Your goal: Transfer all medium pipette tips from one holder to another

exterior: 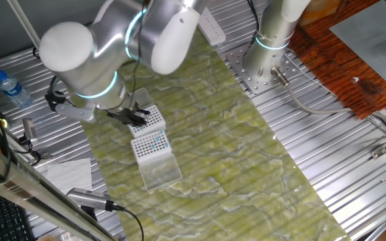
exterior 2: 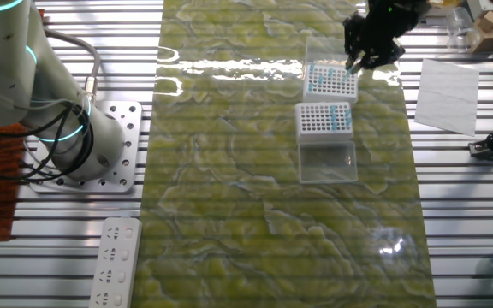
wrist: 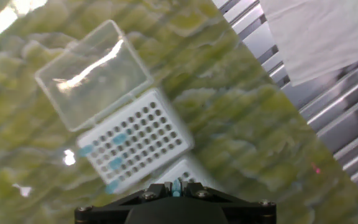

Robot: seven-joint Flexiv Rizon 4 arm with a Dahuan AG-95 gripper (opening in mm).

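Medium pipette tips (exterior 2: 325, 77), seen as light-blue dots, fill a small part of the white rack (exterior 2: 330, 81) that lies farther from the clear lid (exterior 2: 327, 162); another group (exterior 2: 343, 116) stands along one edge of the second rack (exterior 2: 323, 119), which lies between the first rack and the lid. In the hand view the second rack shows only a few scattered blue tops among bare dark holes, so it reads as the receiving holder and the first rack as the source. The racks sit end to end on the green mat (exterior 2: 229, 171), probably so that each carry is short. The lid lies flat beside them, leaving the holes open from above.

The gripper (exterior 2: 368, 44) hangs over the far corner of the first rack. In the hand view one light-blue top (wrist: 177, 186) shows at the gripper's lower edge, between the fingers (the view is blurred, so a firm grasp is likely but not certain). The fingers appear drawn together on this single tip. About half of the transfer appears to remain undone.
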